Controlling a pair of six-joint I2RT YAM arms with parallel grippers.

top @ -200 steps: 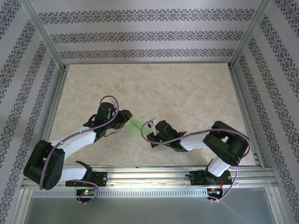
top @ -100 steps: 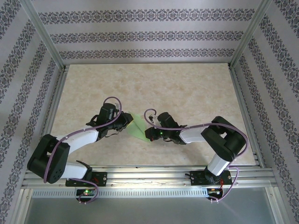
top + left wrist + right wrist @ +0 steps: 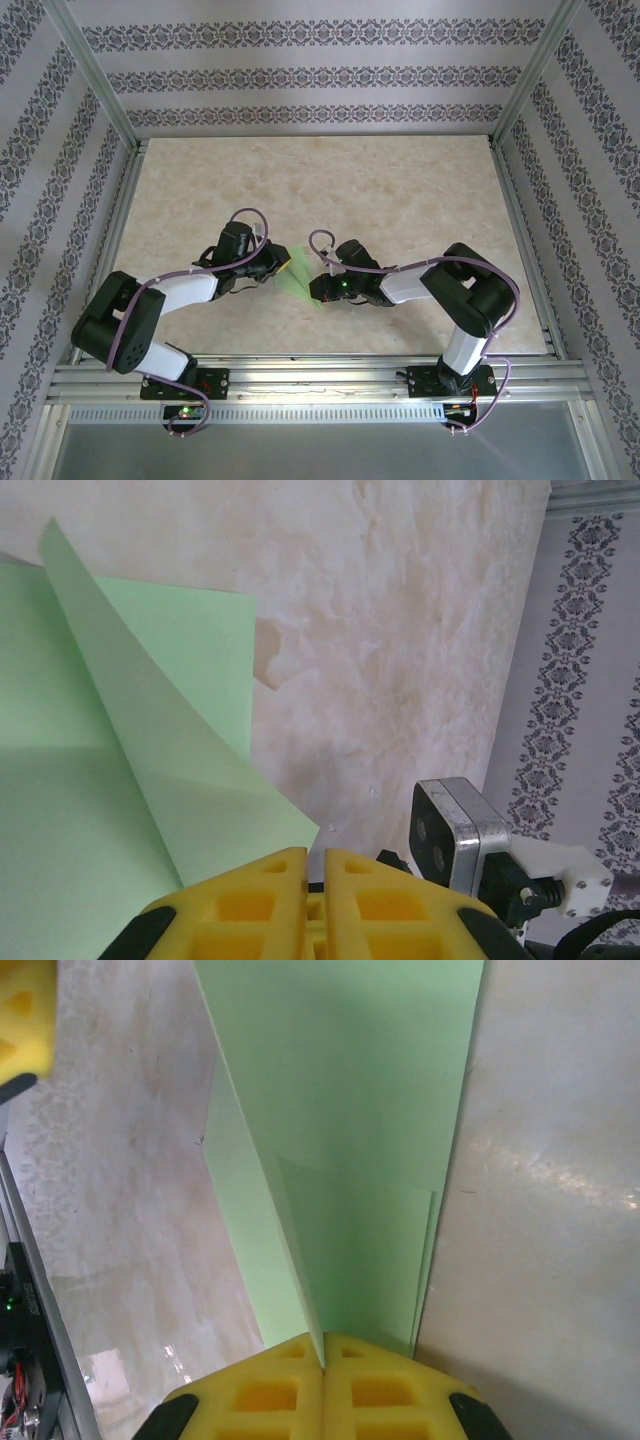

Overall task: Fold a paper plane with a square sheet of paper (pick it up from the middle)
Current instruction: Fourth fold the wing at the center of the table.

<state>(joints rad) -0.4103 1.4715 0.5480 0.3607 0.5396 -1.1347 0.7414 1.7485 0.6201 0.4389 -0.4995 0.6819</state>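
Sq. sheet of paper [image 3: 298, 273], pale green and partly folded, sits mid-table [image 3: 380, 190], a bit left of centre and on the near half, right btwn the two grippers. L gripper [image 3: 281, 262] is at its left edge, R gripper [image 3: 322, 287] at its near-right end. In R wrist view the R gripper [image 3: 323, 1355] has its yellow pads pressed together on the paper [image 3: 350, 1110]: the centre crease runs straight into the seam and flaps spread to either side. L gripper's yellow finger [image 3: 24, 1020] shows at that view's top left corner. In L wrist view the L gripper [image 3: 315, 875] has its pads nearly together w/ a thin slit left. A raised triangular flap of the paper [image 3: 100, 780] slopes down to them, its corner meeting the slit. Can't tell if that flap is actually nipped. Can't tell either if the sheet is touching the table or held just off it.
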